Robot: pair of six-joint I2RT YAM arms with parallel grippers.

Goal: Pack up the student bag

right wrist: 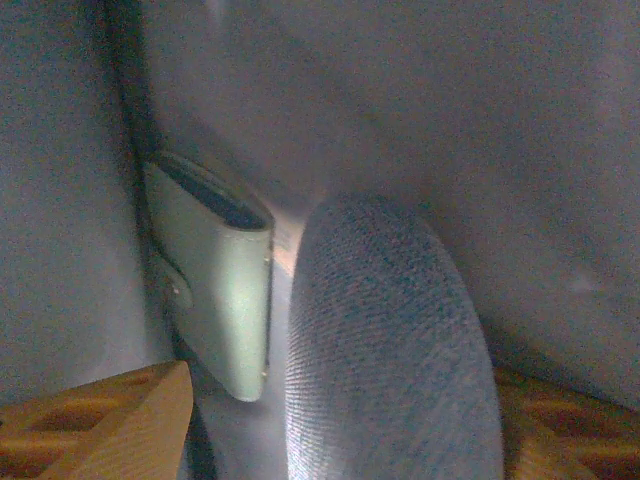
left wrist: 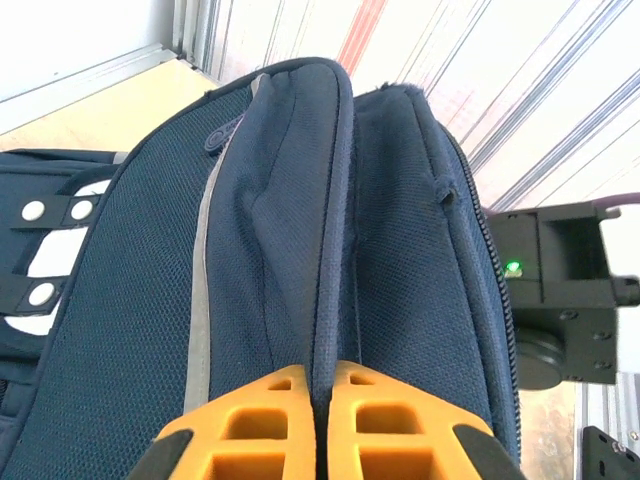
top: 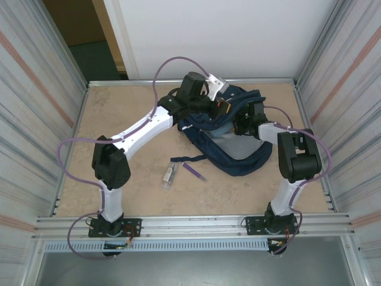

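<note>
Left hand (left wrist: 322,388) tight on student bag (left wrist: 130,300) rim

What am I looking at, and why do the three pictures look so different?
These are two robot arms, left and right, bolted to the near edge of a table, each ending in a two-finger clamp. The wide picture comes from a camera above and behind them. The other two come from small cameras on the wrists, so the orange blocks at the bottom are each arm's own fingers. A navy backpack lies at the back of the table. The left gripper is pinched shut on a fold of its fabric. The right gripper is inside the bag, fingers apart, with a rounded grey-blue fabric thing between them and a pale green case beside it. A purple pen and a small whitish item lie on the table in front of the bag.
</note>
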